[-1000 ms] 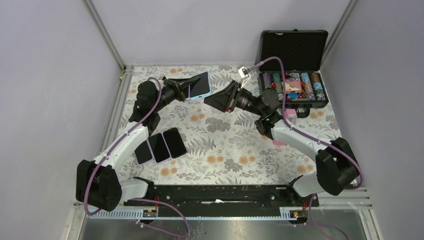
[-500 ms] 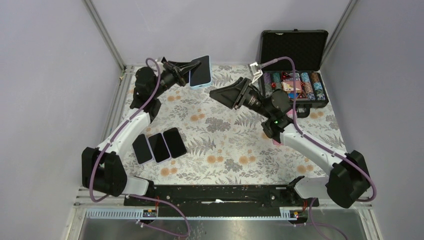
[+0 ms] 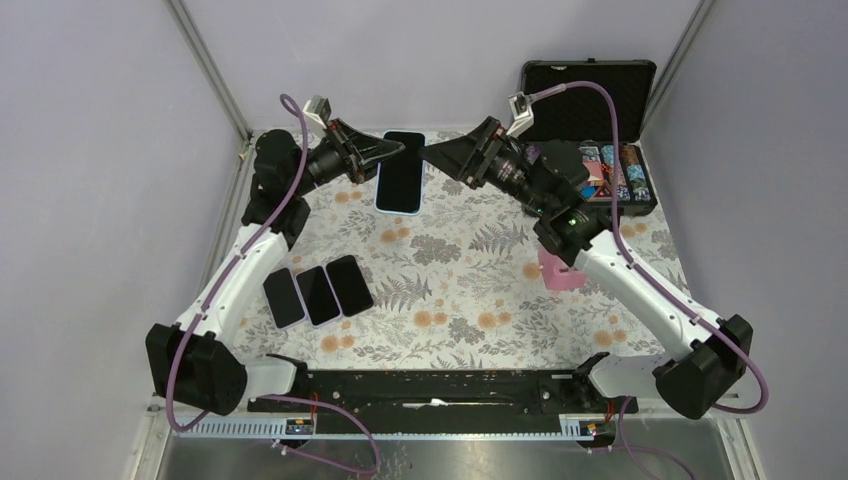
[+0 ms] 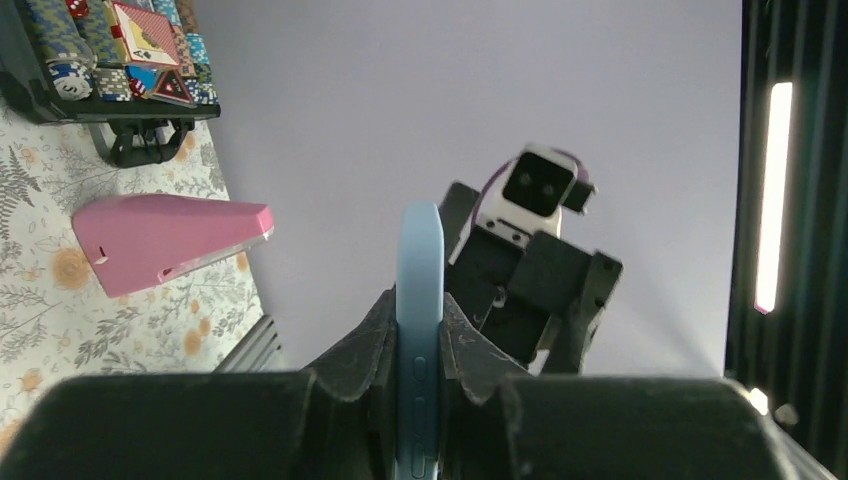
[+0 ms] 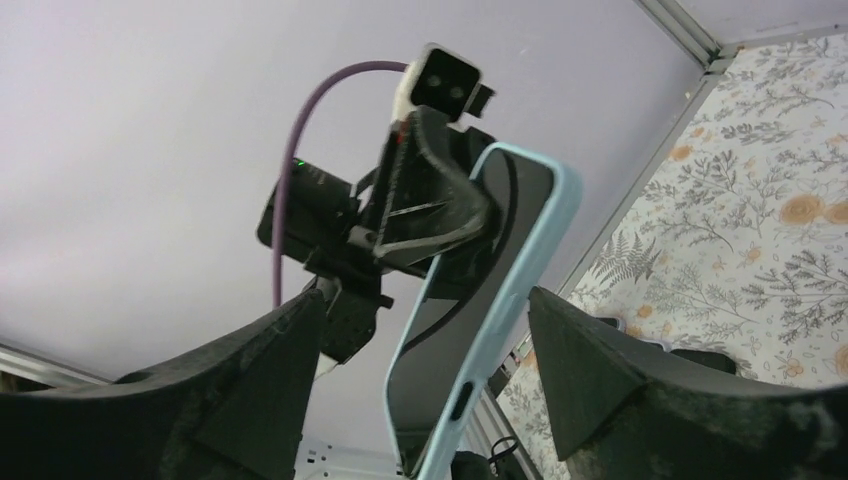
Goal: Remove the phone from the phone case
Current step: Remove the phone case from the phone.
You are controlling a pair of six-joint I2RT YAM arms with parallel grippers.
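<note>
Floral cloth (image 3: 460,285) covers my table between bare lilac walls (image 3: 420,50) as my left gripper (image 3: 398,148) clamps the pale blue phone case (image 4: 418,290), phone (image 3: 400,172) inside, lifted over the far edge. My right gripper (image 3: 428,152) gapes wide astride it, holding nothing; three phones (image 3: 318,292) lie near the left edge.

tabletop (image 3: 450,290): floral-patterned cover | three dark phones (image 3: 318,293): lying flat, side by side, slightly angled, on the left half | pink object (image 3: 560,272): on the right half, well apart from the phones | black carry case (image 3: 588,95): far right corner, lid upright | poker chips (image 3: 612,160): rows inside the case, beside playing cards (image 4: 140,20)
</note>
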